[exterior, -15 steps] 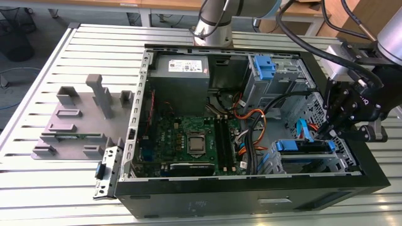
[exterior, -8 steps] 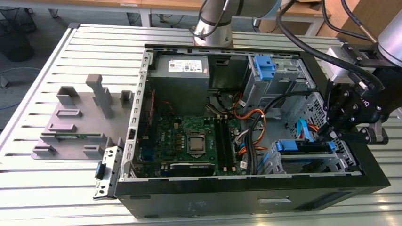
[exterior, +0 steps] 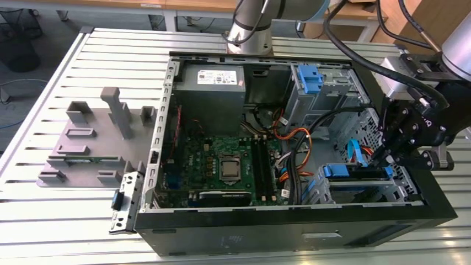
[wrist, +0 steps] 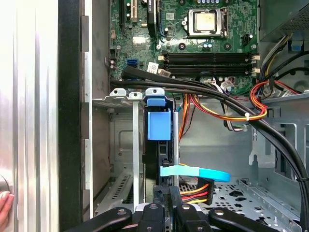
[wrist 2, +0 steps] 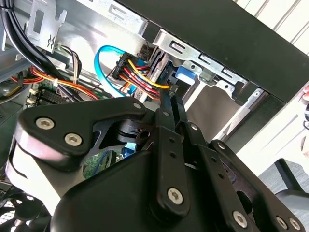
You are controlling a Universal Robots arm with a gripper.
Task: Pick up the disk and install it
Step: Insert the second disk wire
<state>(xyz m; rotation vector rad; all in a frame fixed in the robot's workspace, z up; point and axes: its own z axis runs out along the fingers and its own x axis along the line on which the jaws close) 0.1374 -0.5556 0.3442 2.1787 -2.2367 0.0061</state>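
Observation:
The disk [exterior: 357,172] lies in the lower drive bay at the exterior view's right of the open computer case [exterior: 294,221], its blue bracket showing. In the first wrist view the disk [wrist: 158,126] stands edge-on in the metal bay, with a blue tab on its end. My gripper [exterior: 380,161] hangs over the case's right wall, just beside the bay. In the second wrist view the gripper [wrist 2: 170,96] has its two thin fingers pressed together, and their tips sit at the disk's cabled end. Nothing is between them.
A blue flat cable [wrist: 193,172] and red-yellow power wires [wrist: 195,191] crowd the disk's end. Thick black cables [wrist: 203,92] cross above the bay. The motherboard [exterior: 224,165], grey power supply [exterior: 213,83] and an upper bay with blue brackets [exterior: 312,80] occupy the case. A grey fixture [exterior: 96,138] stands outside. A person's fingertips [wrist: 4,208] rest nearby.

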